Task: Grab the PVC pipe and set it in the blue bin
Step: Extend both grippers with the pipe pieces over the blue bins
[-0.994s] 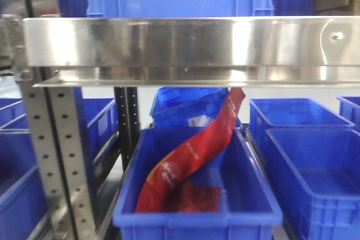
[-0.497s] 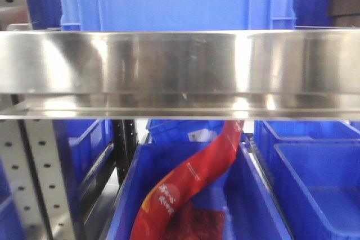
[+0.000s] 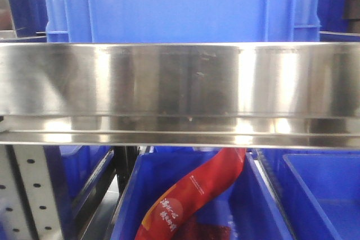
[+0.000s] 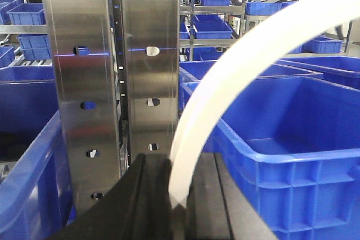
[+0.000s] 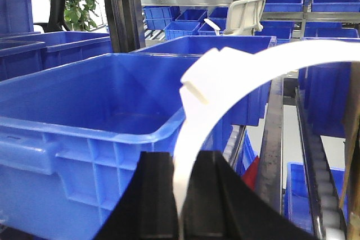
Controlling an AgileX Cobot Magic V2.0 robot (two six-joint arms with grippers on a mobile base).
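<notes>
Clamping the white pipe (image 4: 194,122) at its lower end, the left fingers (image 4: 147,195) stand narrow, one black pad on each side of it. From that grip the pipe bends up and to the right, leaving the left wrist view at the top corner. The right fingers (image 5: 154,195) are likewise closed narrow on the pipe, which rises between them and arcs off to the right. A pale clip (image 5: 202,80) sits on the pipe just above that grip.

Right of the pipe, in the left wrist view, stands an open blue bin (image 4: 253,161), close behind the arc. Left of the pipe there is a steel upright (image 4: 84,82) with punched holes. In the right wrist view a large blue tub (image 5: 84,130) lies left of the pipe, its near corner just beside the bend.

From the front camera the pipe is out of sight. A steel rail (image 3: 180,88) fills the middle, a blue crate (image 3: 180,4) above it, and a red pouch (image 3: 197,189) leans in a blue tray (image 3: 126,206) below.
</notes>
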